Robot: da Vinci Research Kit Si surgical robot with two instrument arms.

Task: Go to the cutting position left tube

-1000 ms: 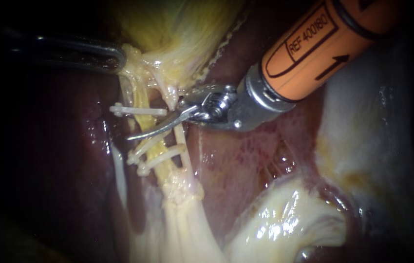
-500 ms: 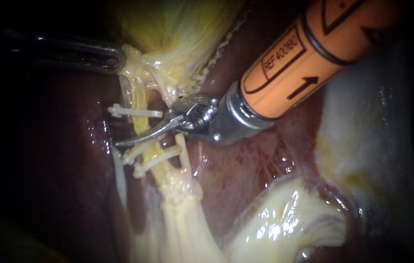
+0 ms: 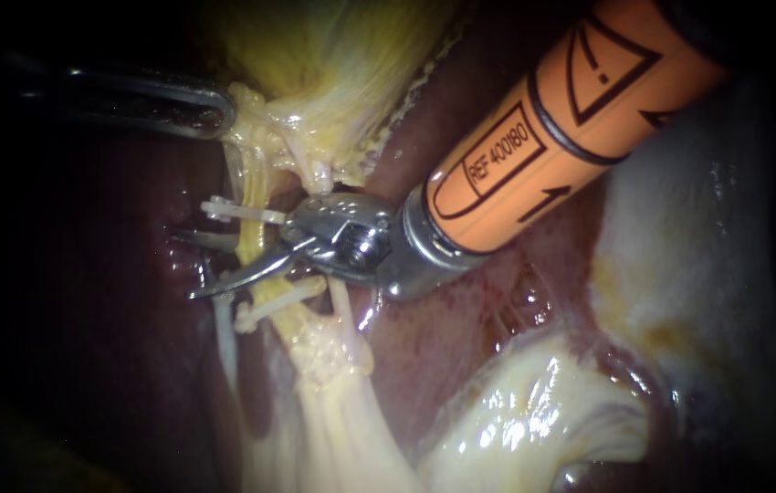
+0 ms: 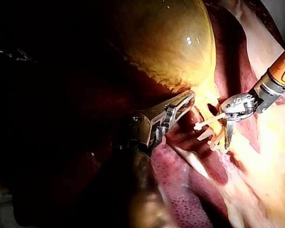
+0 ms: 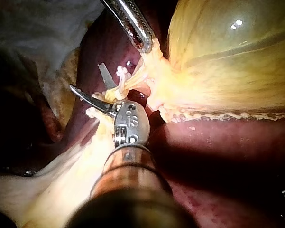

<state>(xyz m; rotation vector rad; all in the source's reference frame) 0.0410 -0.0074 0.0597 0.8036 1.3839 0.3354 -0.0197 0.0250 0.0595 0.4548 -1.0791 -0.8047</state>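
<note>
Change: over the last second the right instrument [image 3: 183,265], an orange-sleeved shaft with a silver wrist and two slim curved blades, has slid further across the tissue towards the left tube [image 3: 254,245]. Its blades, which lay together as one sliver, now stand apart.
Meaning for the task: the approach looks nearly done, since the blades now straddle the tube instead of lying across it.
Left tube: a yellow, cord-like strand running down from the yellow gallbladder [image 3: 333,55] over the dark red liver [image 3: 461,301]. It passes through the gap between the two blades.
Clips: the upper white clip [image 3: 237,212] sits just above the blades and the lower white clip [image 3: 278,299] just below them, so the blades bracket the bare stretch between the clips.
Right jaws: open, with a clear gap; they hold nothing, and the tube merely lies between them.
Right instrument pose: the shaft comes in from the upper right and slopes down. The wrist is bent so that the blades run almost level, pointing away from the shaft and across the tube.
Left instrument [image 3: 224,114]: a dark, slender shaft coming in level from the left. Its jaws are closed on the pale tissue at the gallbladder's neck, which looks drawn taut.
Right tube [image 3: 344,306]: a thin pale strand passing under the silver wrist, outside the blades' gap.
Left to settle: whether the far blade is clear of the liver behind the tube cannot be told here.
</note>
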